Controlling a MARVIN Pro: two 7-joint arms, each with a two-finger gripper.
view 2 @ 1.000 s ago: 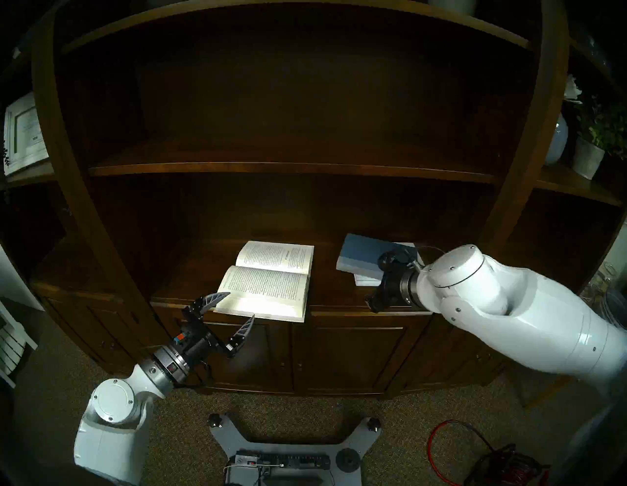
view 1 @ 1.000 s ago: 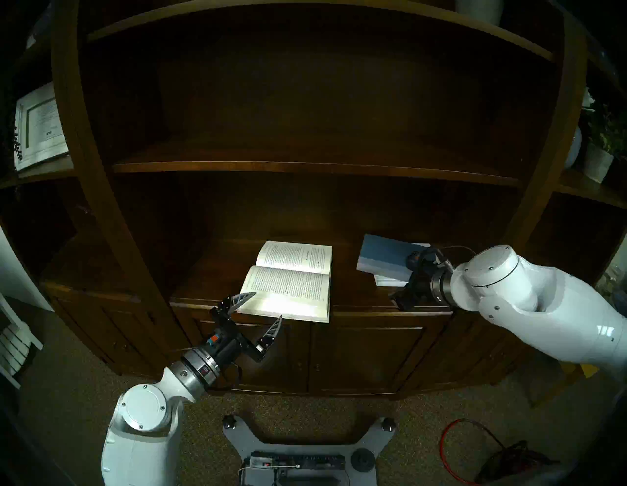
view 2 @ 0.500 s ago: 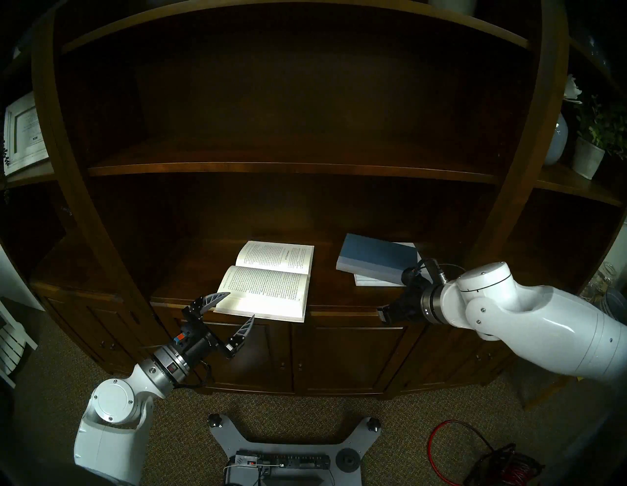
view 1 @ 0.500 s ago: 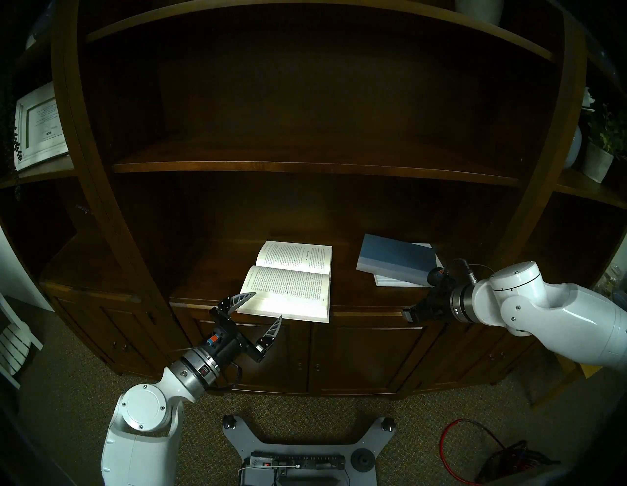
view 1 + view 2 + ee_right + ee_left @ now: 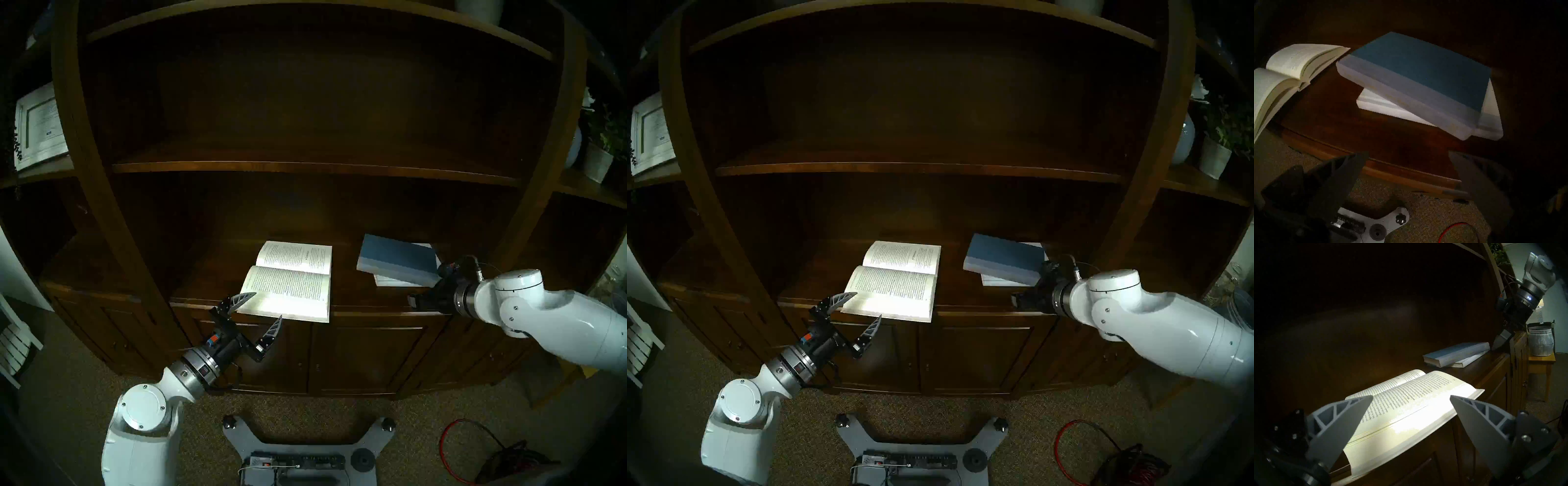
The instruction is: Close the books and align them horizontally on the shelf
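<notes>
Blue book [image 5: 397, 258] shut (stacked), white paperback [image 5: 288, 285] open; both claws wide, empty.

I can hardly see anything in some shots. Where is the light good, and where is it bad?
Left wrist view: the open book glares white, and the case behind is black. Right wrist view: dim, with the right gripper barely visible and the blue book showing jagged edges. Head views: bent shelves, dark rim.

Dim home living room or study. Evidence: large dark-wood bookcase [image 5: 315, 166] with cabinet doors below, brown carpet [image 5: 74, 390], framed certificate [image 5: 40, 127] on a side shelf, potted plant [image 5: 607, 146] and pale vase [image 5: 1183, 139] at right, small wooden side table [image 5: 1541, 360] carrying a whitewashed jar [image 5: 1540, 341].
</notes>
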